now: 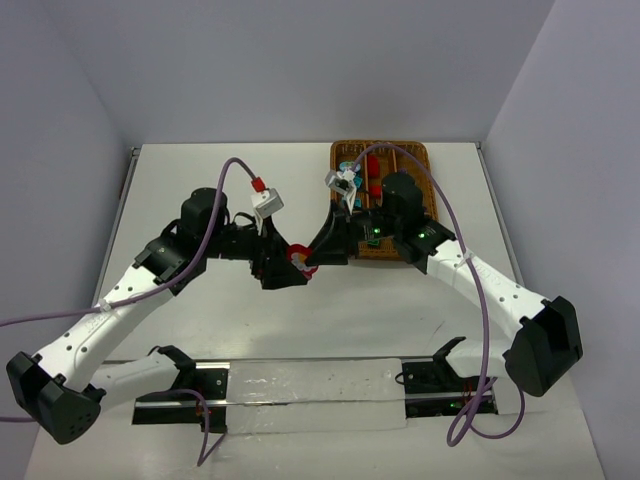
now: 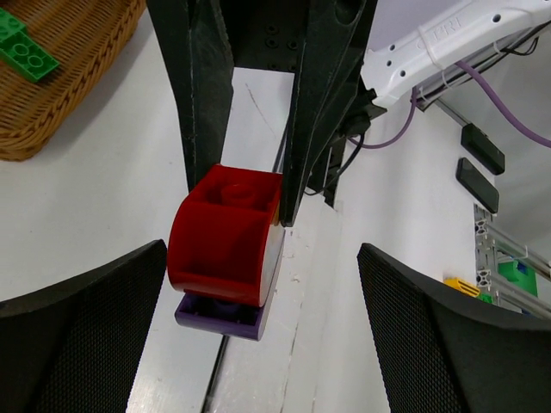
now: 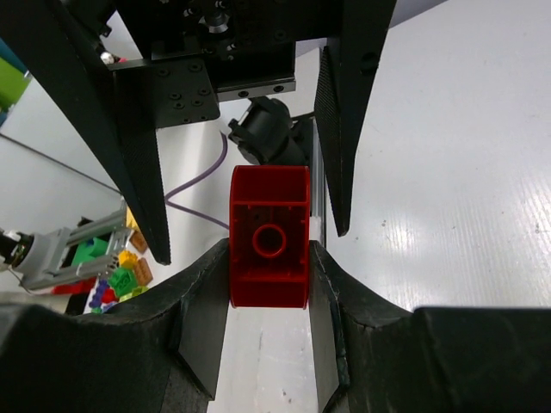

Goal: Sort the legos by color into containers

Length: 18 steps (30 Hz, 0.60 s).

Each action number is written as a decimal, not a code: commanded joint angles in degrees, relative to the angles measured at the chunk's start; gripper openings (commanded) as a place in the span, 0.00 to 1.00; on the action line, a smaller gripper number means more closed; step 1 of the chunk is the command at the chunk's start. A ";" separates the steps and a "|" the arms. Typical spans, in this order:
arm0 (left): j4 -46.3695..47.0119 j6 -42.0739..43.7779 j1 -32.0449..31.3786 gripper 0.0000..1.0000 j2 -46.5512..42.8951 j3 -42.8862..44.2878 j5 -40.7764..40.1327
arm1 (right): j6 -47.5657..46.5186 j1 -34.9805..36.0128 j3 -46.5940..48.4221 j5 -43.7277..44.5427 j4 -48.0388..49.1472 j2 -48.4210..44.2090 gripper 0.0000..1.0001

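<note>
One red lego (image 3: 269, 237) in right jaws; left jaws wide, tray (image 2: 77, 95) seemingly near.

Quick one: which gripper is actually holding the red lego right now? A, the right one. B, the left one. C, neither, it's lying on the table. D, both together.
A: the right wrist view shows the red lego pinched between the fingers of the right gripper, while the left gripper stands wide open on either side of it.
</note>
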 commanded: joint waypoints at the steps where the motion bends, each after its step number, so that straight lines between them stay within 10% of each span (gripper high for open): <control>1: 2.02 0.57 1.12 0.99 -1.08 0.41 -1.30 | 2.75 -0.82 -0.85 1.76 4.66 -1.66 0.00; 18: 11.03 -3.59 12.04 0.99 -1.17 -5.35 16.61 | 5.65 -4.39 -3.60 -0.61 8.92 -3.39 0.00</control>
